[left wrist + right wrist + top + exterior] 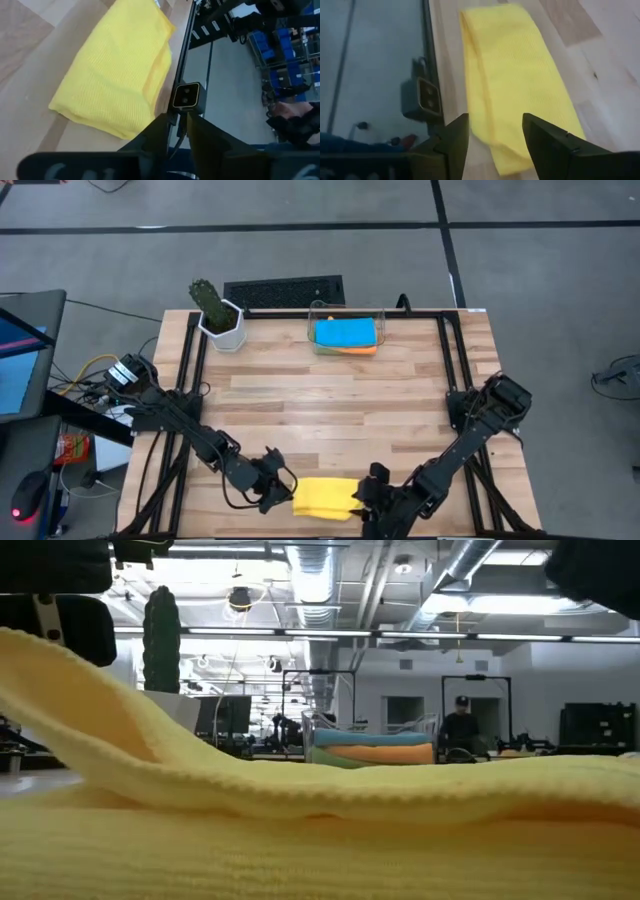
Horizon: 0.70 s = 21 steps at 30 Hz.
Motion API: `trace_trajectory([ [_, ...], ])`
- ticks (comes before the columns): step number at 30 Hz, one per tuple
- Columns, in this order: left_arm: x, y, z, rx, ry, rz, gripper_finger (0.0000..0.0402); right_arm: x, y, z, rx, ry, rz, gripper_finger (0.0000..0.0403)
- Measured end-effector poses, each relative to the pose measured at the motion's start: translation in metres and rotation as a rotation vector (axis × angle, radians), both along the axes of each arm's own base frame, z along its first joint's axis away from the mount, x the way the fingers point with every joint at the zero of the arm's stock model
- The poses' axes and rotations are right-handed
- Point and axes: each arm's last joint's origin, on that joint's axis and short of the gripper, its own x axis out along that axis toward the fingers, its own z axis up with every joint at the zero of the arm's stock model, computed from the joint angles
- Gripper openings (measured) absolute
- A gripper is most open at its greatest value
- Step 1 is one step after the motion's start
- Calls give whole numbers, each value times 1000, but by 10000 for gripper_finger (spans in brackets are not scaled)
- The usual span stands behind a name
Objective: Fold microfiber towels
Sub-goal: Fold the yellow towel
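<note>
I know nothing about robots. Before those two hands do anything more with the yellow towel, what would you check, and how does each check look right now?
1. Yellow towel folded and lying on the table: ok.
2. Right hand open, not gripping the towel: ok.
3. Left hand at the towel's edge; open or shut: nearly shut.
4. Clear bin in place at the far edge, blue towel topmost: ok.
5. Potted cactus away from both arms: ok.

The yellow towel (325, 498) is soft, matt cloth with a fine ribbed knit. The table (330, 405) is smooth pale wood planks. The bin (347, 322) is clear glossy plastic.
</note>
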Motion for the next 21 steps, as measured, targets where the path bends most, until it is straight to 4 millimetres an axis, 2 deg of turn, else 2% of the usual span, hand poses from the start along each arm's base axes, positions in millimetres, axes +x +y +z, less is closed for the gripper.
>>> trace_trajectory([
  [5,0,0,1,28,-44,114,83,12,3,10,33,-139,0,195],
  [7,1,0,4,60,-96,145,83,12,2,9,7,-142,17,183],
  [12,2,0,3,113,-126,185,56,0,-2,-15,45,-125,6,144],
  [17,7,-14,-27,109,-104,112,7,-18,-4,-39,103,-126,-5,101],
  [21,12,-25,-59,47,-69,99,6,-19,-9,-46,144,-144,-34,80],
])
